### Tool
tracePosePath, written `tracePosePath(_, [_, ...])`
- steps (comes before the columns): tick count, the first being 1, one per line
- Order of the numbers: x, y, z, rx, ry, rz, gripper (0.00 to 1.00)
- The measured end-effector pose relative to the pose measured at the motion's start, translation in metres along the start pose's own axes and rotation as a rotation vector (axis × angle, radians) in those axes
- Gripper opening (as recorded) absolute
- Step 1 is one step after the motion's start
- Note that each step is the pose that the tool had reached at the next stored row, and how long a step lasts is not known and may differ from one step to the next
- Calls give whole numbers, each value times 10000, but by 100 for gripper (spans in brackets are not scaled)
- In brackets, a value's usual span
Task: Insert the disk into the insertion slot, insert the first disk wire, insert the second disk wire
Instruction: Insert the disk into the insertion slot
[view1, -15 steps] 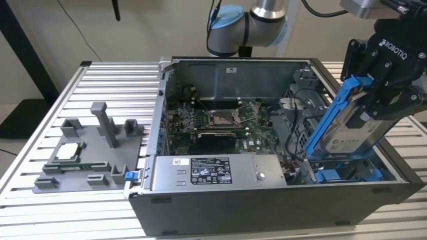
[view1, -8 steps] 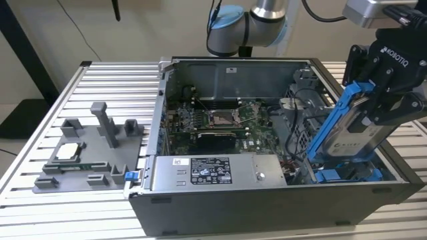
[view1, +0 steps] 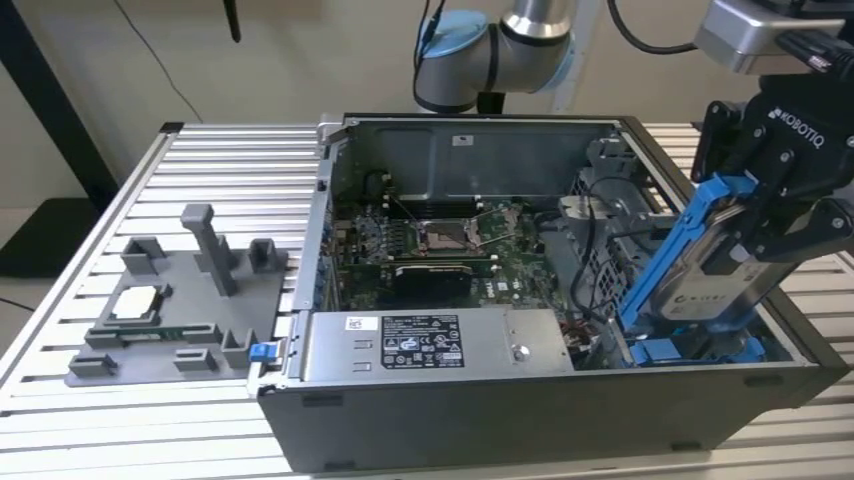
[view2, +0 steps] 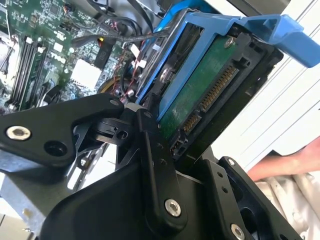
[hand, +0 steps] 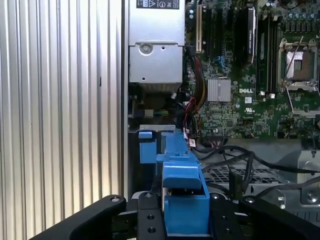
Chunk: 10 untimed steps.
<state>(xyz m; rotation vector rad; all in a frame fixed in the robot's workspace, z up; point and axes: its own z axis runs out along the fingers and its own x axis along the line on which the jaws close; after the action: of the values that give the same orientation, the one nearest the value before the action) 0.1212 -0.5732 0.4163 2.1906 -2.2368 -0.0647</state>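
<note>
In the exterior view my gripper (view1: 758, 232) is shut on the disk (view1: 715, 282), a silver-grey drive in a blue carrier. The disk stands steeply tilted, its lower end down in the insertion slot (view1: 694, 352), the blue-railed bay at the case's front corner on the exterior view's right. The second wrist view shows the disk's green circuit-board underside (view2: 202, 87) and connector between my black fingers (view2: 152, 145). In the first wrist view the blue carrier (hand: 184, 192) sits between the finger bases, with the slot's blue rail (hand: 146, 145) beyond it. Loose black cables (hand: 235, 157) lie beside the bay.
The open computer case (view1: 534, 420) rests on a ribbed metal table (view1: 200, 170). A grey metal box with a sticker (view1: 427, 342) sits beside the slot, and the motherboard (view1: 441, 240) lies behind it. A grey fixture (view1: 167, 310) is at the exterior view's left. A hand (view2: 292, 160) is near the case.
</note>
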Motion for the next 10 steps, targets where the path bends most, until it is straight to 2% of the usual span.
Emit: tracePosePath(10, [3,-16,99,0,1,0,0])
